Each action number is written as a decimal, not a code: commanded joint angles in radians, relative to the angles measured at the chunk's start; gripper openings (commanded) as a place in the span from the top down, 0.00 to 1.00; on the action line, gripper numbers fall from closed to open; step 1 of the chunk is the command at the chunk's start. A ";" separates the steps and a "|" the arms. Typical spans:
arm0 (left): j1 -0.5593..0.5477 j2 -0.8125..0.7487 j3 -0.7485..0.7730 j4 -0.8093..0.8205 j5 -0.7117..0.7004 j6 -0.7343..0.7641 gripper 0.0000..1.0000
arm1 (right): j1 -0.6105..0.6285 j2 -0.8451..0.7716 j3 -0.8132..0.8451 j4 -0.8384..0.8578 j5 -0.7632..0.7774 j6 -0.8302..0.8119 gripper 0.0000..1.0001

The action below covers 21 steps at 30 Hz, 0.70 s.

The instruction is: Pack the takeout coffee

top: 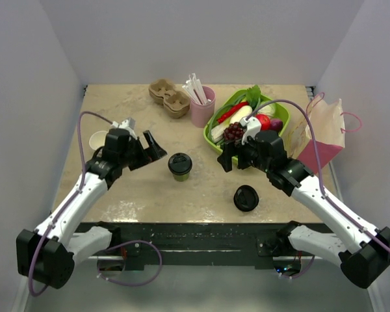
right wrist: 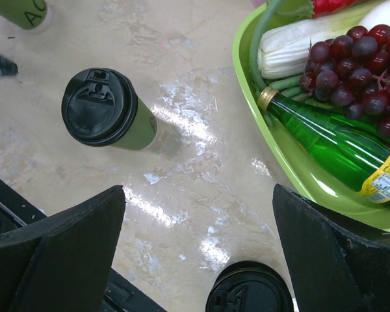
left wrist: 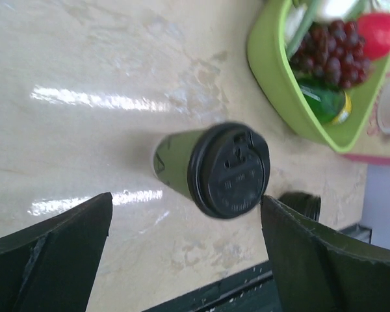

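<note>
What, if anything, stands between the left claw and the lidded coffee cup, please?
Nothing visible does. The left claw is open and faces the takeout coffee, with only bare tabletop between them. The loose black lid lies well off to one side of that path.

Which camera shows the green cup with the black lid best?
Left wrist: the small olive-green paper cup with round black plastic lid sits central and close. Right wrist shows it smaller, off-centre; top view, tiny.
</note>
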 commanded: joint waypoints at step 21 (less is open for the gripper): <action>0.103 1.070 0.881 0.311 -0.115 -0.228 0.35 | 0.000 0.034 0.080 0.007 0.120 0.087 0.02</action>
